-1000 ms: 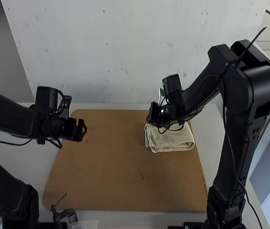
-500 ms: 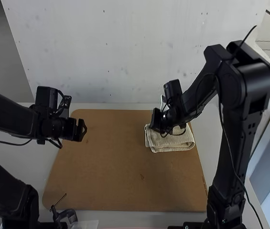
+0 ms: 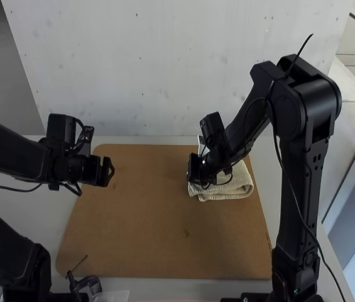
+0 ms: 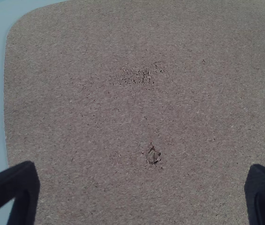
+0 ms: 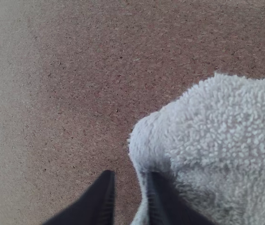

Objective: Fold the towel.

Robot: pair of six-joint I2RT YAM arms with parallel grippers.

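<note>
A brown board (image 3: 139, 220) lies on a pale table (image 3: 158, 140), with the folded towel (image 3: 235, 188) near its far right corner. Compared with half a second ago, the right gripper (image 3: 193, 173) has moved leftward and nearer, over the towel's left end, and the towel has shifted slightly left. Its fingers stand narrowly apart at the towel's edge. The left gripper (image 3: 108, 172), unmoved, is wide open above the board.

Towel (image 3: 235, 187) cream. Board (image 3: 146, 220) brown, fine dark flecks, darker marks at left. Bench (image 3: 48, 211) pale grey. Left arm (image 3: 7, 154), right arm (image 3: 296, 207) black.
</note>
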